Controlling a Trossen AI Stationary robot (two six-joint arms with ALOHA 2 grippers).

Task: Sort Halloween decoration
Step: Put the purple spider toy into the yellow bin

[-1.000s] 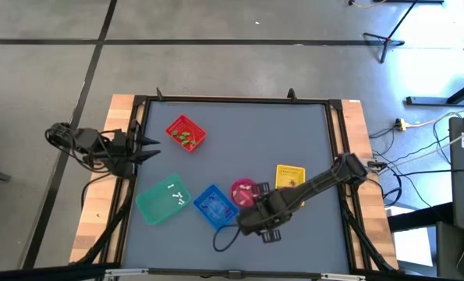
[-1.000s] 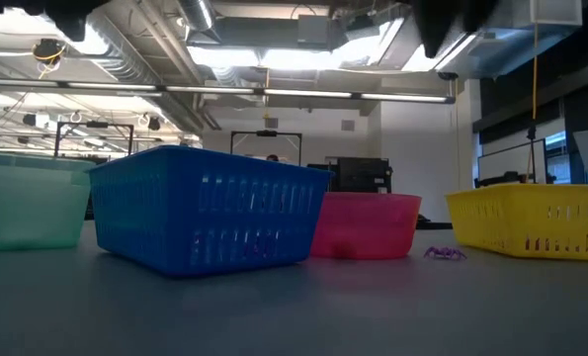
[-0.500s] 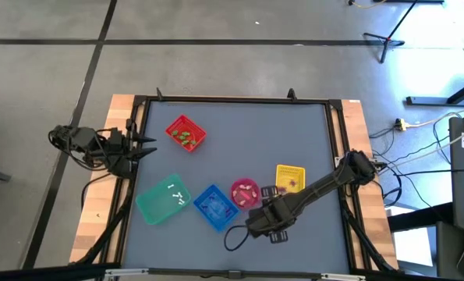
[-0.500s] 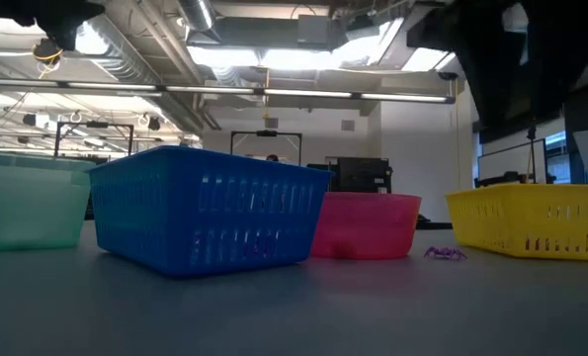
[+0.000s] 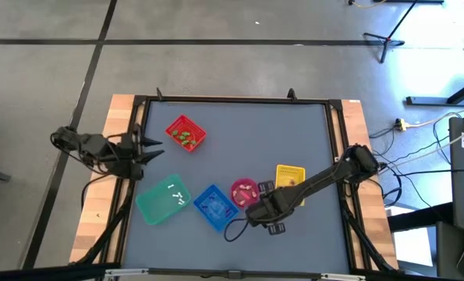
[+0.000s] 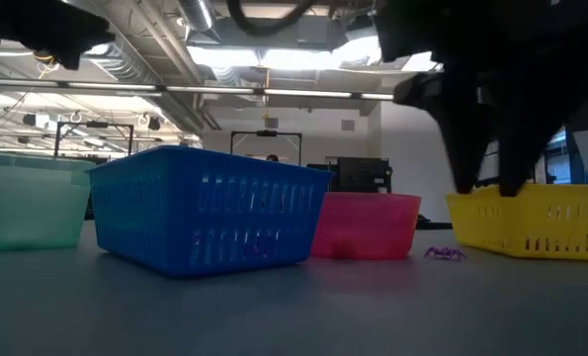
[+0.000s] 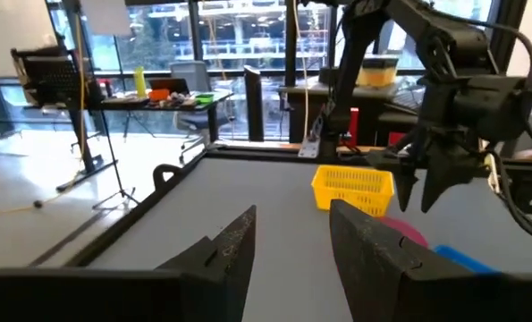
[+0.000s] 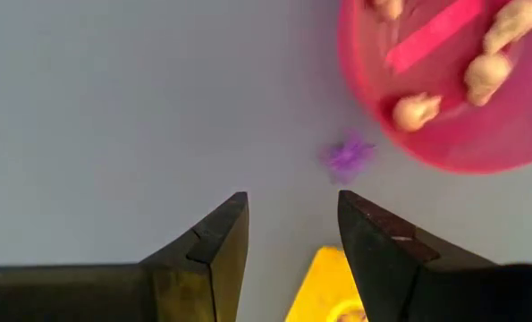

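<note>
Right gripper (image 8: 288, 246) poised above the grey tabletop (image 5: 255, 148), fingers parted and empty, pointing down at a small purple spider trinket (image 8: 349, 154) lying loose just beside the glossy pink bowl (image 8: 480, 125) of cream trinkets (image 8: 411, 112). Slatted yellow basket (image 6: 531, 218) close alongside; perforated blue basket (image 6: 205, 218) and translucent teal basket (image 6: 27, 203) farther off. Left gripper (image 7: 292, 237) at the table edge, fingers apart, empty.

Robotics lab or workshop, grey-topped wooden-edged work table (image 5: 239, 140) on a bare concrete floor (image 5: 216, 62), exposed ceiling ducts and strip lights (image 6: 274, 54), black equipment stands (image 7: 78, 134), cluttered workbench (image 7: 167, 98) by large windows (image 7: 203, 36), loose cables (image 5: 403, 156) on the floor
</note>
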